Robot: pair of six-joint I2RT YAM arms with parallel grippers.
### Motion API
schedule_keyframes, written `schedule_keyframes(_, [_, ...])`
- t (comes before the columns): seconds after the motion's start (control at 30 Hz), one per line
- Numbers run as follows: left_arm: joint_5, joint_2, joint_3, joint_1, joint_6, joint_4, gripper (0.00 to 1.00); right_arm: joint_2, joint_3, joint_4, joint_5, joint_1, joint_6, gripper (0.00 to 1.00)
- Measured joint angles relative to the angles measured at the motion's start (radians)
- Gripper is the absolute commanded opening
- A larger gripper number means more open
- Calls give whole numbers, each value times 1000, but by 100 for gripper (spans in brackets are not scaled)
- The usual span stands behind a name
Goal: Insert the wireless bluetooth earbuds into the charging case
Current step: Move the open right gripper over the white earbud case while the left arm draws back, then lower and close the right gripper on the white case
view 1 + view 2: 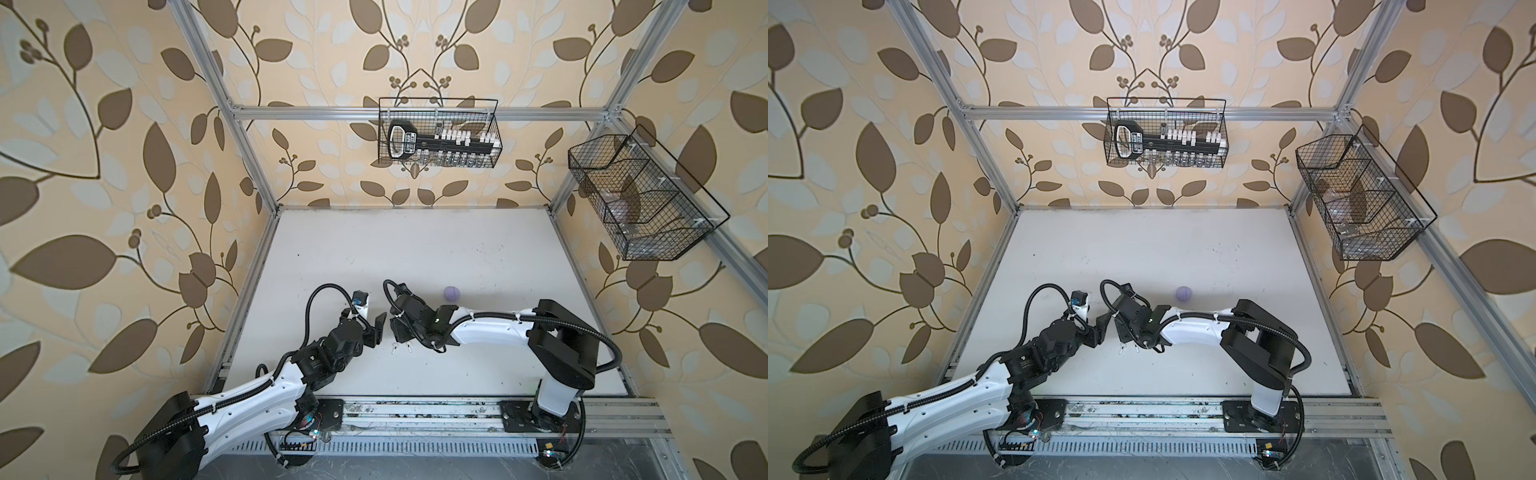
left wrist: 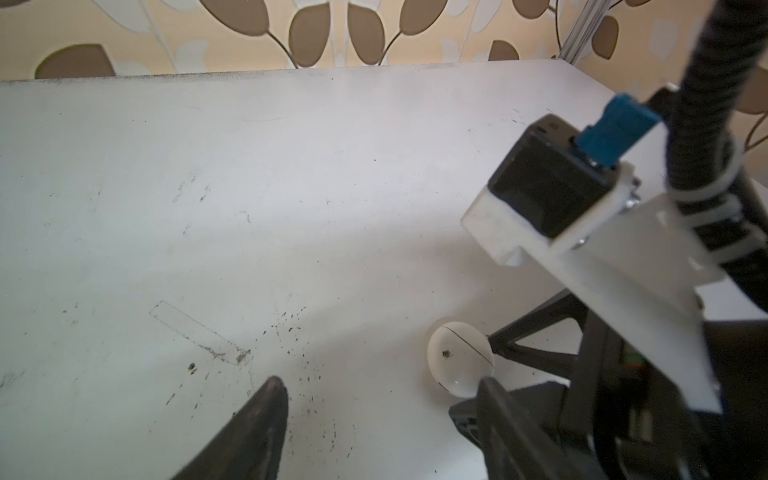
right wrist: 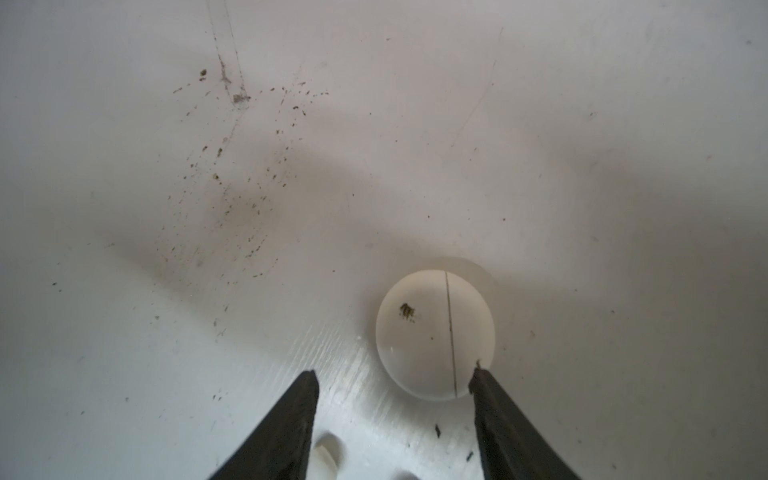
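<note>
The right gripper hangs released, its jaws spread wide with nothing clasped between them; one fingertip sits at the rim of the white charging case, touching or just beside it, I cannot tell which. The left gripper is likewise slack and empty, its jaws apart, facing the case from the opposite side, with both fingers clear of it.

The case rests on the table, round and glossy, its seam closed; in both top views the two wrists hide it. Two white earbuds lie loose on the table near the case, on its side toward the arm bases, close together but apart; the right wrist view shows one lying low between the open fingers. A lilac case stands well apart from the white case, beyond the right arm; no lilac earbuds can be made out.

Judging by looks, each earbud is very light, hard and smooth, so it would probably skid or flick away under a glancing pinch; the stem seems the surest hold, taken squarely across with gentle pressure. The case looks slippery and apt to roll; it likely wants steadying by its lower half while the lid is raised at the seam.
</note>
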Motion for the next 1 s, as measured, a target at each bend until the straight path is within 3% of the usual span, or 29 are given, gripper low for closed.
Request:
schedule_keyframes(0.47, [-11,0,-12,0,-13,1,73,75,90,-89,36,-26,-53,61])
schedule_keyframes(1.0, [-11,0,-12,0,-15,3,74,82,92,-101,-45,-15,-100,61])
